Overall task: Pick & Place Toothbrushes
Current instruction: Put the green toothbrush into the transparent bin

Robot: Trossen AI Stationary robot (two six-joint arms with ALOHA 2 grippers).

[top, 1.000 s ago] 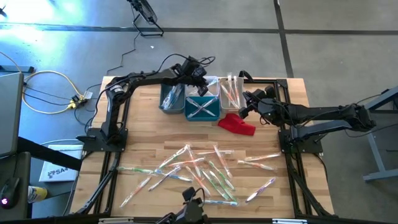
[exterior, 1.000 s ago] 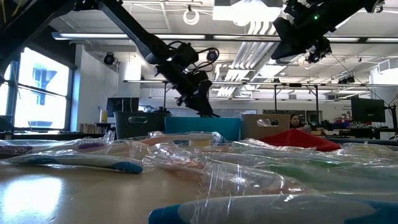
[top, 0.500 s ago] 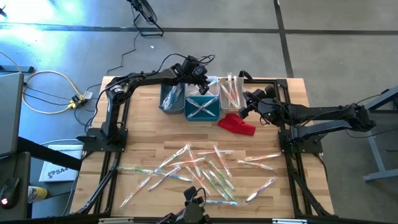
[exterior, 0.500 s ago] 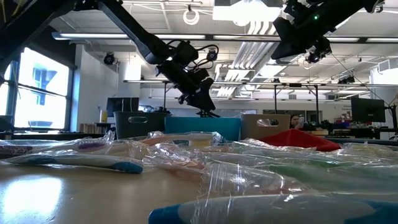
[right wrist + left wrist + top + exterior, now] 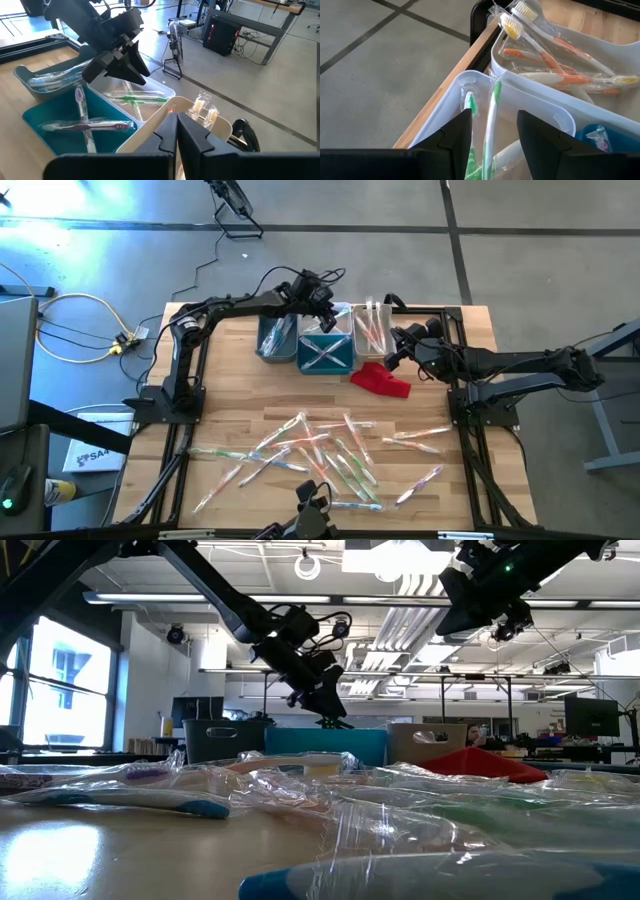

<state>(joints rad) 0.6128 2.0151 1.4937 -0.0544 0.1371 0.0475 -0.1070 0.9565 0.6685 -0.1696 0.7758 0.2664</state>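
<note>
Your left gripper (image 5: 492,132) hangs over the far row of bins, and over the last second it has lifted a little and its jaws have spread, then stopped. They now stand apart with nothing between them. Straight below, two green-handled toothbrushes in clear wrappers (image 5: 487,120) lean inside the small white rectangular bin (image 5: 451,95), so you can read this as a drop just finished, with one more item sorted.

The right gripper (image 5: 176,131) has not moved. It waits with its jaws pressed together, empty, above the neighbouring pale bin (image 5: 192,107) that holds the orange-handled brushes (image 5: 555,62). Beside it, the teal plastic bin (image 5: 45,117) carries two crossed brushes (image 5: 82,122), and the grey bin (image 5: 275,340) sits at the left end of the row. A crumpled red cloth (image 5: 382,380) lies just in front of the bins.

Most of the work is still ahead: a loose scatter of wrapped toothbrushes (image 5: 320,455) covers the near half of the wooden table (image 5: 230,400), well apart from both grippers.

As for writing, a white box on the floor left of the table (image 5: 92,452) bears dark lettering, but it is too small to read. Nothing on the wrappers or bins is legible.
</note>
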